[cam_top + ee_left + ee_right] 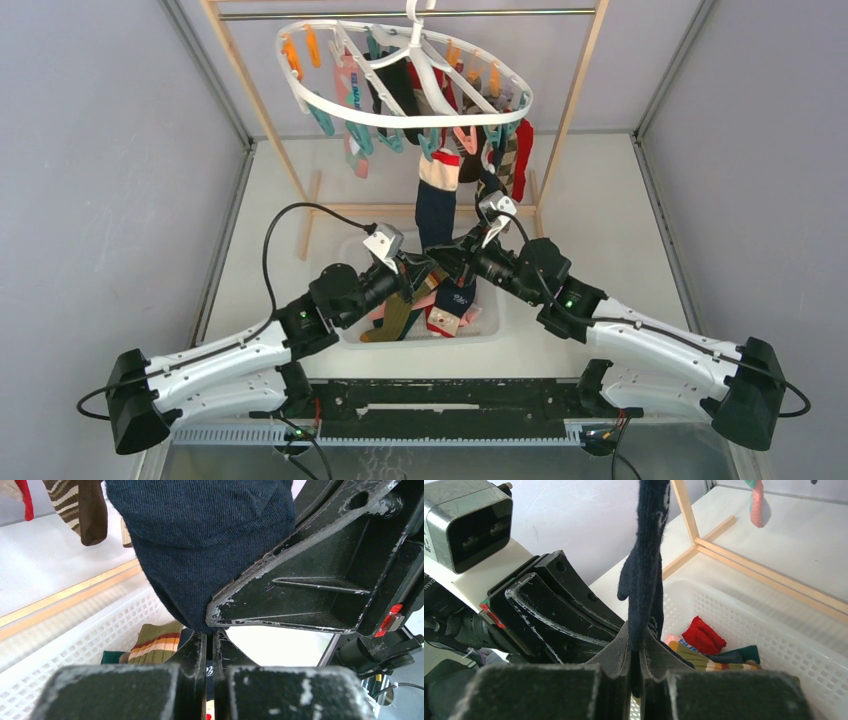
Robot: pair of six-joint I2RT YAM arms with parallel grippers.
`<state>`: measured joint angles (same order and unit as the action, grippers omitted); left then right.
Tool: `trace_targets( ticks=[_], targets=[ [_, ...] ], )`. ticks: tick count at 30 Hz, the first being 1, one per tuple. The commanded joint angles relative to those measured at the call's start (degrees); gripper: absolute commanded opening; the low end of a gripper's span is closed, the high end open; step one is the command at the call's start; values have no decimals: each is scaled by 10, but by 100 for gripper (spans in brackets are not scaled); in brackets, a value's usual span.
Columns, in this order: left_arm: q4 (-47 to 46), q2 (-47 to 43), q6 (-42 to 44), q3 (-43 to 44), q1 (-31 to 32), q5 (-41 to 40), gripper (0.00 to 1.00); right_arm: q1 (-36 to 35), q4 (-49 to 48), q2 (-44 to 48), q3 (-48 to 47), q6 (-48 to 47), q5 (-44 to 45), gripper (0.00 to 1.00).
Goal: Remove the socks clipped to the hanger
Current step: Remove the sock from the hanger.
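Top view: hanger (330,108) hooked on the rod (300,15), socks (520,165) clipped under its right side. I see one navy sock (436,215) dangling down between both arms, over the basket (490,325) on the worktop.

Left wrist: left gripper (209,645) jaws closed together, navy toe touching their tips, can't tell if pinched.

Right wrist: right gripper (635,655) jaws narrow, clamped on that navy sock.

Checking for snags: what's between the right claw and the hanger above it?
The navy sock, hanging from the hanger down into the right claw; the top view shows it.
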<state>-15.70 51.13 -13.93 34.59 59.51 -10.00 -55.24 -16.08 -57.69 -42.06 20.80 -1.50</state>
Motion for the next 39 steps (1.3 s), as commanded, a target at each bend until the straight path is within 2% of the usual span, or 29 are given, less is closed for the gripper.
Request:
trace_targets(
  ticks=[1, 5, 11, 16, 28, 39],
  targets=[
    [-9, -7, 1, 33, 2, 10, 0, -6, 5, 16, -27, -9, 8, 11],
    [3, -18, 0, 30, 2, 11, 0, -4, 13, 21, -27, -16, 15, 19],
    [9, -35, -1, 20, 3, 4, 0, 6, 29, 37, -27, -20, 44, 51],
    [11, -36, 0, 19, 3, -1, 0, 13, 48, 54, -30, -29, 62, 62],
    [34, -8, 16, 52, -5, -25, 0, 14, 129, 78, -113, -104, 119, 73],
    [36, 13, 14, 64, -19, -6, 0, 30, 97, 50, -193, -155, 107, 73]
  ],
)
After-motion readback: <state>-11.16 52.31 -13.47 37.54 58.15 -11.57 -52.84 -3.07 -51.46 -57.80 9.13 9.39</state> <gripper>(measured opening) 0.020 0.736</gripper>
